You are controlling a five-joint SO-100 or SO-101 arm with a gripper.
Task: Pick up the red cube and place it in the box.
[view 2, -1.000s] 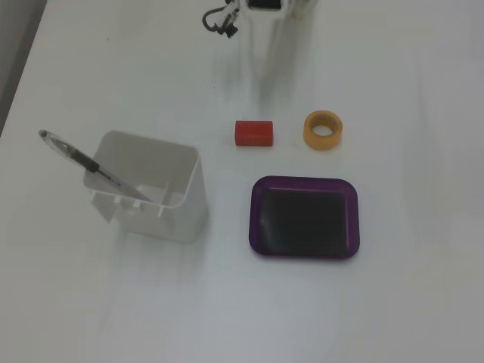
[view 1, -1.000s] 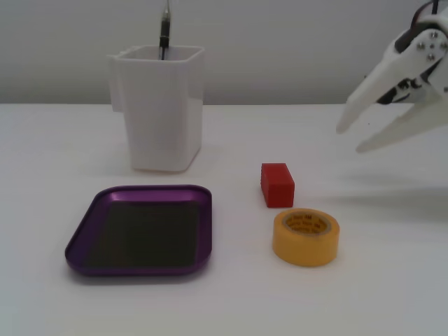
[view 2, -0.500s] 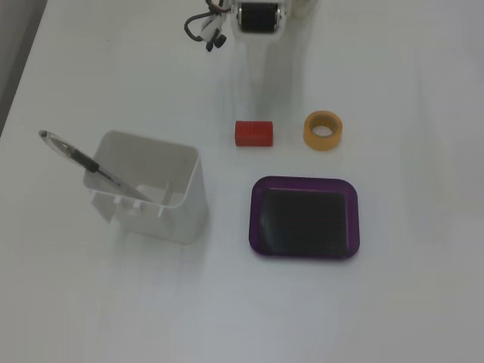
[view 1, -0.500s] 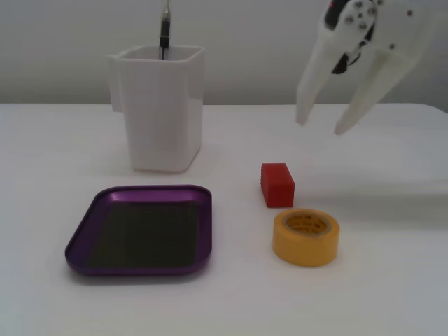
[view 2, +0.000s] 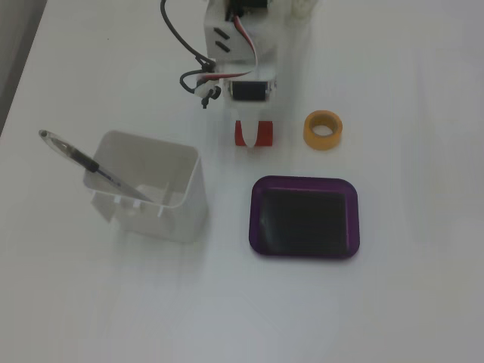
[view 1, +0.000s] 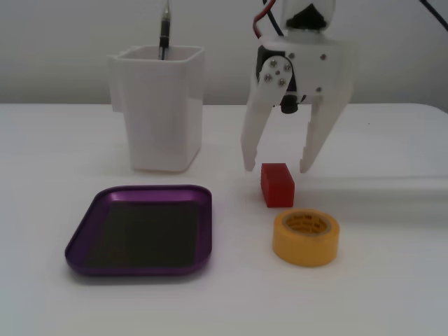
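The red cube [view 1: 277, 184] sits on the white desk [view 1: 392, 280], directly beneath the white hand [view 1: 278, 169], whose two fingers hang spread apart with their tips just above and to either side of the block, gripping nothing. In a fixed view from above, the red cube [view 2: 253, 134] shows as red slivers on both sides of one white finger [view 2: 255, 134] that covers its middle.

Just beside the cube, toward the camera in the front fixed view, lies a yellow tape roll [view 1: 306, 237] flat on its side; dark printing runs around its inner core, too small to read. No other writing can be made out.

The box [view 1: 140, 228], a shallow purple tray with rounded corners and a dark bottom, lies to the left of the cube in the front fixed view, apart from it, with a bare strip of desk between them. From above, the box [view 2: 305, 217] sits below the cube, its rim clear of the tape roll [view 2: 323, 129].

A tall white container [view 1: 159, 106] stands behind the box, to the left of the cube in the front fixed view, with a pen [view 1: 164, 31] leaning inside it. Wide bare desk stretches in front of the box and to the right of the tape
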